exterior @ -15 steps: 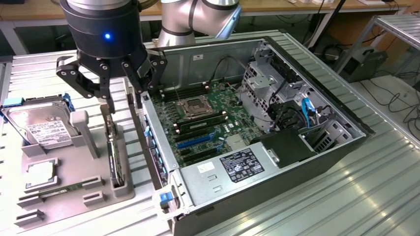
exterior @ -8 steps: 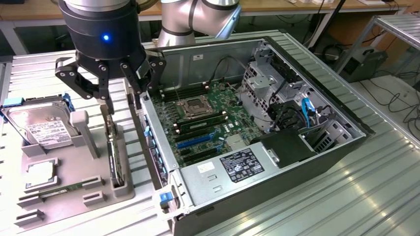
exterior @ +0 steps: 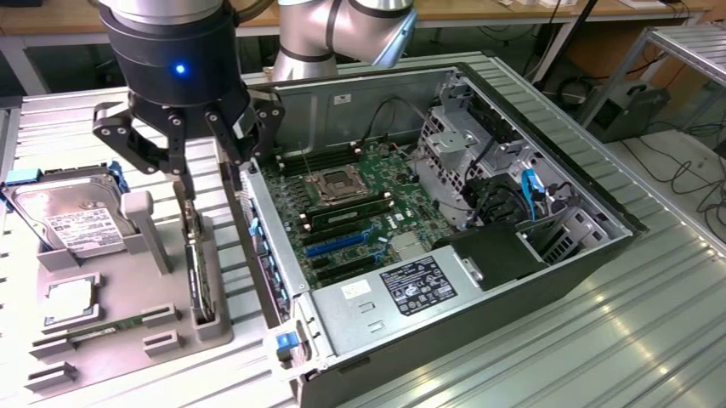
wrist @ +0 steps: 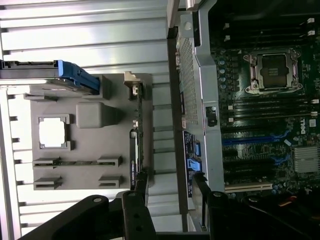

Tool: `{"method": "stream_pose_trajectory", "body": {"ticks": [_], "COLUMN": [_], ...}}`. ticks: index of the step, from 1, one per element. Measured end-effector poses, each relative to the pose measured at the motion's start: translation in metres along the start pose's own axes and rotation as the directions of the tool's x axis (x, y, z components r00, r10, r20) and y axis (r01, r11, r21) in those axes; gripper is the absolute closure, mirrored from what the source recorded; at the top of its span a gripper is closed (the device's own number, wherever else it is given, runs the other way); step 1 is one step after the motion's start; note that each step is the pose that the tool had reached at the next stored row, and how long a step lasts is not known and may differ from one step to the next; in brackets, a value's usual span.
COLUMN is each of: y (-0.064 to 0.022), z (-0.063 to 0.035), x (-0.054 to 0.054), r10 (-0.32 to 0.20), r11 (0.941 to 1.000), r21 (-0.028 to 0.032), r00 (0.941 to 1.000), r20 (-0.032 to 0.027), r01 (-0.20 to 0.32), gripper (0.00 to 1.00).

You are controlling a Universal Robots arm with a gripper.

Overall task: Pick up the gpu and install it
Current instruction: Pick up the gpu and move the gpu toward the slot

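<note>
- The pincer [exterior: 207,174] hangs part open and empty just above the gpu [exterior: 200,276], which stands on edge in a slot of the grey fixture [exterior: 125,272] on the bench [exterior: 635,323], just beside the open computer case [exterior: 454,221], to the exterior view's left of it.
- In the wrist view one finger [wrist: 141,182] sits over the card's thin edge and the other over the case wall [wrist: 200,75]. The pincer looks off-centre, so closing could shove the card sideways instead of clamping it.
- Going lower, that second finger may strike the case wall.
- A skewed grip could jam the card in its slot.
</note>
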State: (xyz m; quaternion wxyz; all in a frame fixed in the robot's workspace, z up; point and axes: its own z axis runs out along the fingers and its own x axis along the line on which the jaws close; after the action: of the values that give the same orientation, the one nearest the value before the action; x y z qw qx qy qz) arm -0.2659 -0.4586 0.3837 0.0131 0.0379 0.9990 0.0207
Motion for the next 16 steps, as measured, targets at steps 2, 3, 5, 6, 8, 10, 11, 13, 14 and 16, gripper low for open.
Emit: {"method": "stream_pose_trajectory", "body": {"ticks": [2,3,5,6,8,10,11,13,14,16], "y": [-0.0001,-0.0001,-0.0002,-0.0002,-0.0003,-0.0004,-0.0004,-0.0006,-0.0006,-0.0007], "z": [0.0005,0.0008,0.0013,0.0015,0.0020,0.0025,0.0027,0.0033,0.0036,0.0041], "x": [0.0007,0.0011,0.0019,0.0023,0.0031,0.0040,0.0044,0.0054,0.0060,0.0067], "r10": [0.000,0.000,0.000,0.000,0.000,0.000,0.000,0.000,0.000,0.000], "r11": [1.0000,1.0000,1.0000,1.0000,1.0000,1.0000,1.0000,1.0000,1.0000,1.0000], "r21": [-0.0001,-0.0001,-0.0002,-0.0002,-0.0001,-0.0001,-0.0001,-0.0001,-0.0001,-0.0001], "r00": [1.0000,1.0000,1.0000,1.0000,1.0000,1.0000,1.0000,1.0000,1.0000,1.0000], "r20": [0.0000,0.0001,0.0001,0.0001,0.0001,0.0000,0.0001,0.0001,0.0000,0.0001], "r01": [0.000,0.000,0.000,0.000,0.000,0.000,0.000,0.000,0.000,0.000], "gripper": [0.52,0.52,0.52,0.52,0.52,0.52,0.52,0.52,0.52,0.52]}}
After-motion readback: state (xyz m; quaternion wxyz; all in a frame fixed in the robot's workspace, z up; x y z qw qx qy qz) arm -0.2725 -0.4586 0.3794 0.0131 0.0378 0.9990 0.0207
